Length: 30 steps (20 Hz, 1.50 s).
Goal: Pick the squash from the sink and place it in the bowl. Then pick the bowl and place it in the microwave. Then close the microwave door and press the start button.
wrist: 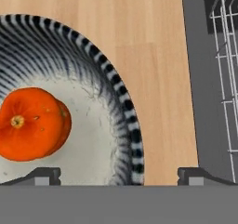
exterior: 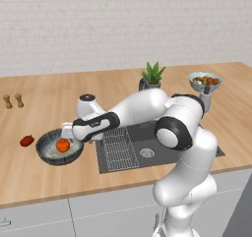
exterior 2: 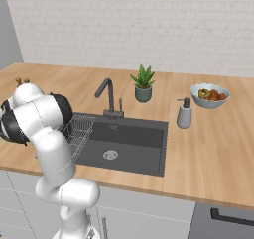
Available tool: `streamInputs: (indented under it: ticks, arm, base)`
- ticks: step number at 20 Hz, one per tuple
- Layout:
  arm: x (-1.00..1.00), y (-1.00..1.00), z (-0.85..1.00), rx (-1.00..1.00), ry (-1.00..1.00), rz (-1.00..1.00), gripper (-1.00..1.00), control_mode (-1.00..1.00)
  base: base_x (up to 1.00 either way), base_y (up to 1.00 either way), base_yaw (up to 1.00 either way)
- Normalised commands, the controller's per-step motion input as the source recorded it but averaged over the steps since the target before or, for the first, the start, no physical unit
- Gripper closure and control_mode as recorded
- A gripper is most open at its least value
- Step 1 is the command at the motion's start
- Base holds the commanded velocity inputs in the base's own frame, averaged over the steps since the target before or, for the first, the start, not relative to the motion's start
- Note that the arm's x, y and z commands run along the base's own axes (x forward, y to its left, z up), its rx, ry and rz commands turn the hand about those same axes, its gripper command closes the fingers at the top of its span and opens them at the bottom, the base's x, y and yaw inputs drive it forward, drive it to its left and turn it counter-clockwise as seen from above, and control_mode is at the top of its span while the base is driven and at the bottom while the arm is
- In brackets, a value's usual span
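The orange-red squash [exterior: 62,145] [wrist: 32,124] lies inside the ribbed grey-blue bowl [exterior: 43,151] [wrist: 116,93], which stands on the wooden counter left of the sink [exterior: 147,135] [exterior 2: 129,139]. My gripper [exterior: 68,135] [wrist: 120,175] hangs open just above the bowl's rim on the sink side, with nothing between its fingertips [wrist: 44,174]. The squash sits to the left of the fingers in the hand view, apart from them. The microwave and its door are out of view.
A wire rack [exterior: 118,147] [exterior 2: 79,134] [wrist: 228,79] fills the sink's left part. A dark red pepper [exterior: 26,140] lies left of the bowl, two shakers [exterior: 13,101] behind. Faucet [exterior 2: 106,96], plant [exterior 2: 143,84], soap dispenser [exterior 2: 184,113] and fruit bowl [exterior 2: 210,95] line the back.
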Motion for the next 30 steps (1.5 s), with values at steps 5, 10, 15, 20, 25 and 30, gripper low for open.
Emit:
streamInputs:
  ticks: [5,10,15,20,25,30]
  arm:
    - [0.09,0.00,-0.19,0.00,0.01,0.00,-1.00,-1.00]
    - [0.07,0.07,-0.22,0.00,0.01,0.00,1.00,-1.00]
    - [0.04,0.08,-0.18,0.00,0.01,0.00,1.00,-1.00]
    - [0.00,0.12,-0.13,0.00,0.03,0.00,1.00,-1.00]
    - [-0.29,0.02,0.17,0.00,-0.01,0.00,1.00,-1.00]
    - [-0.52,-0.02,0.39,0.00,-0.02,0.00,1.00,-1.00]
  base:
    - [0.00,0.00,0.00]
    - [0.00,0.00,0.00]
    - [0.00,0.00,0.00]
    - [0.00,0.00,0.00]
    - [0.00,0.00,0.00]
    - [0.00,0.00,0.00]
